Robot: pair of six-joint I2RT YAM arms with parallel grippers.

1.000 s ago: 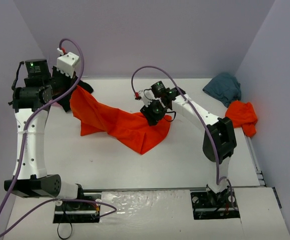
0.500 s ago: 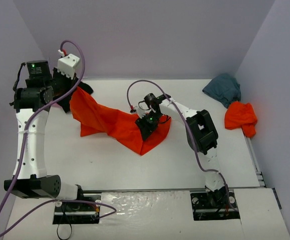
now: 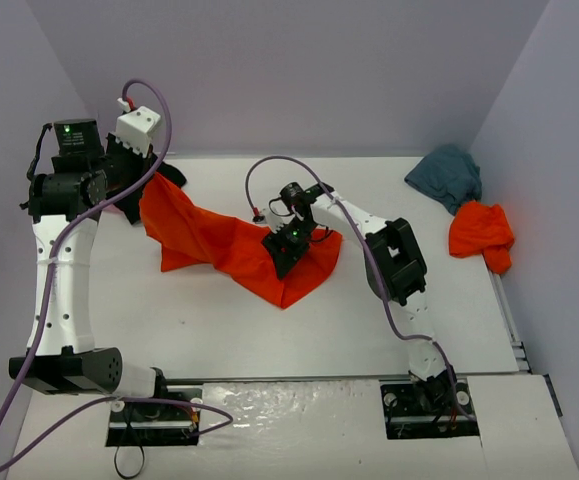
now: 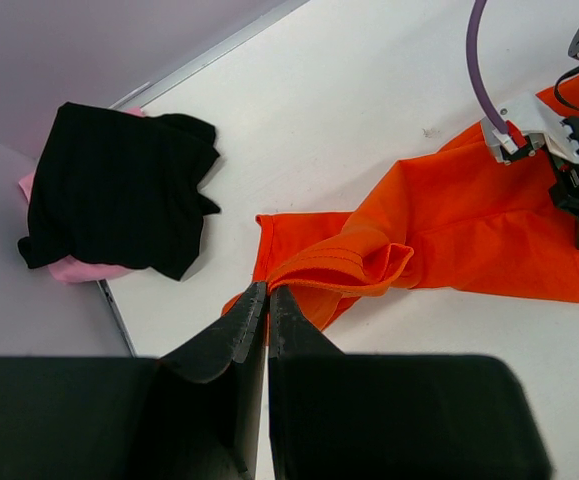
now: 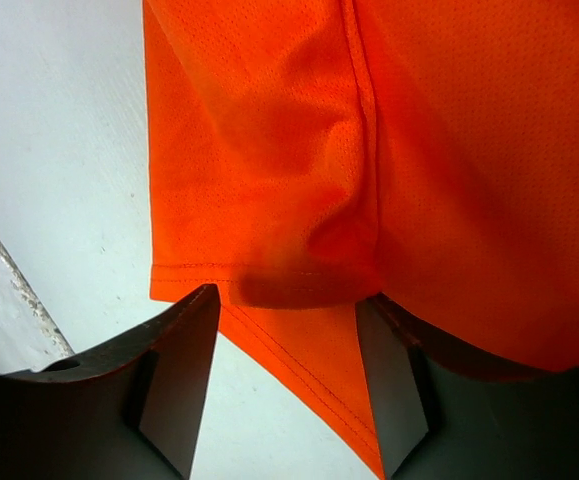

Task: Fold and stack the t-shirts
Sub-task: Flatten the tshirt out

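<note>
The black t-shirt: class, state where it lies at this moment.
In the left wrist view the black t-shirt lies at the left, on top of the pink t-shirt, by the table edge, apart from the orange-red t-shirt.

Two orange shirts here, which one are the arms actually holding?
The stretched-out orange t-shirt mid-table, pinched by the left gripper; the crumpled orange t-shirt lies by the right edge.
</note>
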